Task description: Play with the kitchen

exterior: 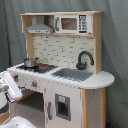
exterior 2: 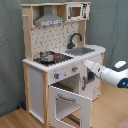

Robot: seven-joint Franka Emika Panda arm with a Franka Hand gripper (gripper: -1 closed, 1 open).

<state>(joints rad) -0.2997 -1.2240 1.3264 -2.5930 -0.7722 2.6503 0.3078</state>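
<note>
With finger state impossible to tell, advance gripper (exterior 2: 86, 65) level toward kitchen (exterior 2: 60, 60) front, clearing open oven door (exterior 2: 70, 102).

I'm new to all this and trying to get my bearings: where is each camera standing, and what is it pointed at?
First exterior view: stands in front of the kitchen, off toward its sink end; part of the white arm shows at the first exterior view's left edge.
Second exterior view: faces the stove end and open oven door; the arm reaches in from the second exterior view's right.
Both share the kitchen, pot and faucet.
</note>
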